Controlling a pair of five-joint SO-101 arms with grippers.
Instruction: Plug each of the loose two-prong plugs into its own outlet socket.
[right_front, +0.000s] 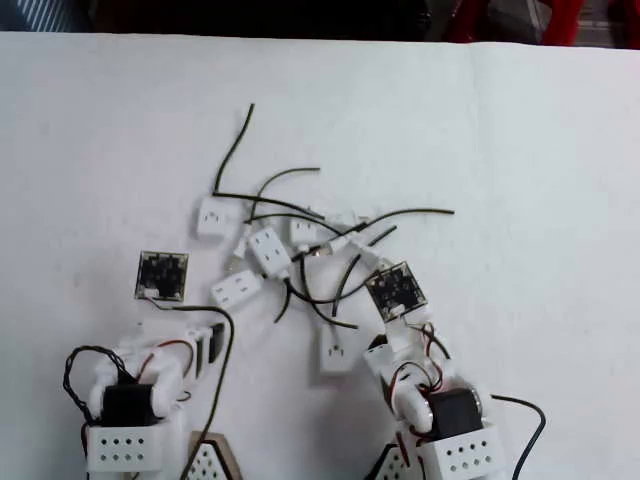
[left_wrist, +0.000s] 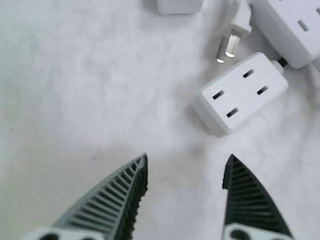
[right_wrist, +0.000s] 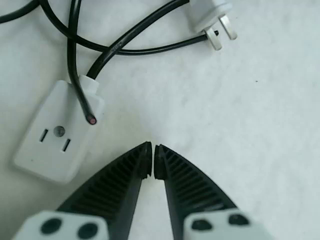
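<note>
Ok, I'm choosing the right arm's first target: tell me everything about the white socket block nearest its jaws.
The socket block is a white plastic box with rounded corners, lying flat, face up: two empty slots beside a round spot. A black cord leaves one end; a cut cable tip lies across it.

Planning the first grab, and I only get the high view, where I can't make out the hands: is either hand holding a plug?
Observer: No. The right hand is shut, tips together, nothing between them.
Operator: And the left?
Observer: The left hand is open and empty.
Operator: What lies nearest ahead of it?
Observer: A four-slot socket, with a loose plug beside it, both prongs bare.
</note>
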